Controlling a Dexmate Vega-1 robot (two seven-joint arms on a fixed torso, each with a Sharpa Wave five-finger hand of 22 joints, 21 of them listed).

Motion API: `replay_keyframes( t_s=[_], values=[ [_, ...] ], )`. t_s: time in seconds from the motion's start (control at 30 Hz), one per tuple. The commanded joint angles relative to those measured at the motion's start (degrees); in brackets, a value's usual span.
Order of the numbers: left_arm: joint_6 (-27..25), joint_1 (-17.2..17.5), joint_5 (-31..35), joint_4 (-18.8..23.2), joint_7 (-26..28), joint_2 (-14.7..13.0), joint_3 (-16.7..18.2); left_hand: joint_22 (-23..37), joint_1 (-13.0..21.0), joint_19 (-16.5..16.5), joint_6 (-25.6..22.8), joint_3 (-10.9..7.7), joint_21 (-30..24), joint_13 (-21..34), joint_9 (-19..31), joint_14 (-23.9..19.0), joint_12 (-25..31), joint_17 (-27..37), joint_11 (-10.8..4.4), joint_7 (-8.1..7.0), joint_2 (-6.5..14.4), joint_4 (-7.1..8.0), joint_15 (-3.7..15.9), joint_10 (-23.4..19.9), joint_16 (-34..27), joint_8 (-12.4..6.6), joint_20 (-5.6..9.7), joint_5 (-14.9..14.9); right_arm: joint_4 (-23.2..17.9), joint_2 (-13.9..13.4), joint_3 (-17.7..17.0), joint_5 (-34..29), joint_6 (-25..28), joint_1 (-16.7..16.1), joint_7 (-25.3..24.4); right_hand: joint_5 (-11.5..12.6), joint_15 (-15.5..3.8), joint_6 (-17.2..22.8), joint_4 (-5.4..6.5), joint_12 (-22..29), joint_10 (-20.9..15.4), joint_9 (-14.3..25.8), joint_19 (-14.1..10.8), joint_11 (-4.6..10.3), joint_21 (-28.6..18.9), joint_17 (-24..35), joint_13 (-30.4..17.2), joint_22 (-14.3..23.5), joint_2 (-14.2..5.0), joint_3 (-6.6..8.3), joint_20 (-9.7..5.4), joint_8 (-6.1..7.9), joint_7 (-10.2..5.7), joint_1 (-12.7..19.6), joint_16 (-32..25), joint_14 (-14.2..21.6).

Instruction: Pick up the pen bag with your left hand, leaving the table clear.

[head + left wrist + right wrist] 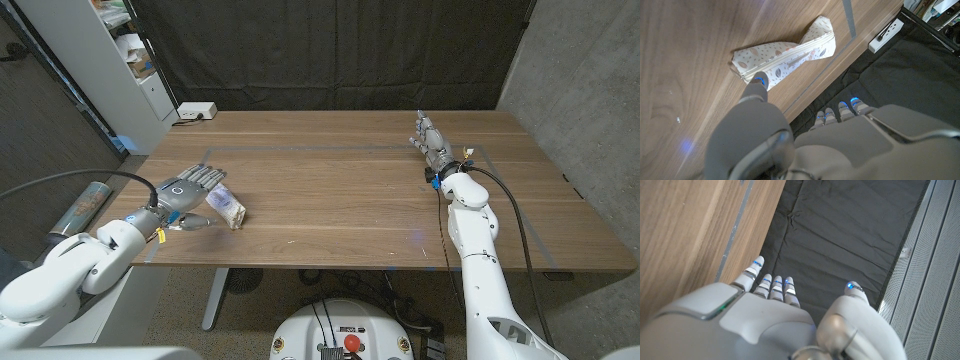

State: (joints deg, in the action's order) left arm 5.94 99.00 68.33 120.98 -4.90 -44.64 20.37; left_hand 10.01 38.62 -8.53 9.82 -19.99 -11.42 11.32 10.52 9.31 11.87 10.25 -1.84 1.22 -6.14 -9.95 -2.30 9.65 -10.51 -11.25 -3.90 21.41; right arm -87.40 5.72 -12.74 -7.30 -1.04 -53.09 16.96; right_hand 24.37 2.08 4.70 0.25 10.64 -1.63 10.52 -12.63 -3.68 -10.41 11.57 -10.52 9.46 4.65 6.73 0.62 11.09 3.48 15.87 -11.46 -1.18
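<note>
Left hand (190,189) over pen bag (228,208), thumb near it

Laboratory or test cell. Indicators: wooden table (340,190) marked with tape lines, black curtain backdrop (330,50) at the far side, grey shelving unit (120,60) far left, bare concrete wall (590,90) right.

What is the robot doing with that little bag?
The robot is reaching for a small pen bag lying on the wooden table. Its left hand is right beside the bag, and in the left wrist view one fingertip looks to be at the bag's edge, but the hand has not gripped it; the bag lies on the table. The right hand waits on the far side of the table, holding nothing.
</note>
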Motion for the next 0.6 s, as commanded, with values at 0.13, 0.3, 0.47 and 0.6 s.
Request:
replay_keyframes(
  t_s=[0.13, 0.3, 0.47, 0.6],
  values=[
    [-1.3, -0.2, 1.2, -1.6, 0.2, -2.9, -2.2, 0.1, 1.0, 0.2, 2.8, -0.32, 0.1, 0.2, 0.2, 0.4, 0.3, 0.2, -0.58, -0.47, -0.1, 0.08, 0.01, 1.3, -0.2, -0.27, -0.23, 0.3, -0.6, 0.1, 0.1, -0.1, 0.7, -0.5, -0.2, 0.4, 0.18, 0.2, -0.09, 0.5, -0.4, 0.2, -0.3, -0.26, -0.5, 0.2, -0.2, 0.3, -0.48, -0.3, 0.32, 0.05, -0.14, 0.0, -0.3, 0.1],
    [-1.8, -1.1, 1.1, -2.5, 0.6, -4.0, -3.6, 0.1, 1.9, 0.3, 1.9, -0.23, 0.1, 0.2, 0.2, 0.1, 0.8, 0.2, -1.08, -0.9, -0.3, 0.16, 0.15, -0.1, -0.3, -0.64, -0.33, 0.3, -0.6, 0.1, 0.1, -0.1, 0.8, -0.6, -0.3, 0.4, 0.17, 0.1, -0.1, 0.5, -0.5, 0.2, -0.3, -0.3, -0.5, 0.2, -0.2, 0.3, -0.5, -0.34, 0.34, 0.05, -0.13, 0.0, -0.4, 0.2],
    [-2.2, -2.5, 0.0, -3.5, 0.4, -5.2, -5.2, 0.1, 2.3, 0.4, 1.4, -0.18, 0.1, 0.2, 0.2, -0.1, 1.1, 0.1, -1.25, -0.9, -0.4, 0.22, 0.36, -0.7, -0.4, -0.8, -0.29, 0.4, -0.5, 0.0, -0.1, 0.0, 0.9, -0.8, -0.3, 0.4, 0.22, 0.1, -0.1, 0.4, -0.4, 0.2, -0.4, -0.27, -0.5, 0.2, -0.2, 0.3, -0.51, -0.37, 0.33, 0.04, -0.16, 0.0, -0.4, 0.3],
    [-2.4, -3.3, -0.9, -4.2, 0.8, -6.1, -6.2, 0.1, 2.5, 0.5, 1.1, -0.14, 0.1, 0.2, 0.2, -0.3, 1.2, 0.1, -1.2, -1.12, -0.4, 0.27, 0.44, -1.0, -0.4, -0.89, -0.23, 0.4, -0.5, 0.0, -0.3, 0.0, 0.9, -1.0, -0.4, 0.4, 0.27, 0.1, -0.11, 0.5, -0.5, 0.2, -0.4, -0.24, -0.5, 0.2, -0.2, 0.3, -0.53, -0.4, 0.34, 0.04, -0.13, 0.0, -0.4, 0.3]
  ],
)
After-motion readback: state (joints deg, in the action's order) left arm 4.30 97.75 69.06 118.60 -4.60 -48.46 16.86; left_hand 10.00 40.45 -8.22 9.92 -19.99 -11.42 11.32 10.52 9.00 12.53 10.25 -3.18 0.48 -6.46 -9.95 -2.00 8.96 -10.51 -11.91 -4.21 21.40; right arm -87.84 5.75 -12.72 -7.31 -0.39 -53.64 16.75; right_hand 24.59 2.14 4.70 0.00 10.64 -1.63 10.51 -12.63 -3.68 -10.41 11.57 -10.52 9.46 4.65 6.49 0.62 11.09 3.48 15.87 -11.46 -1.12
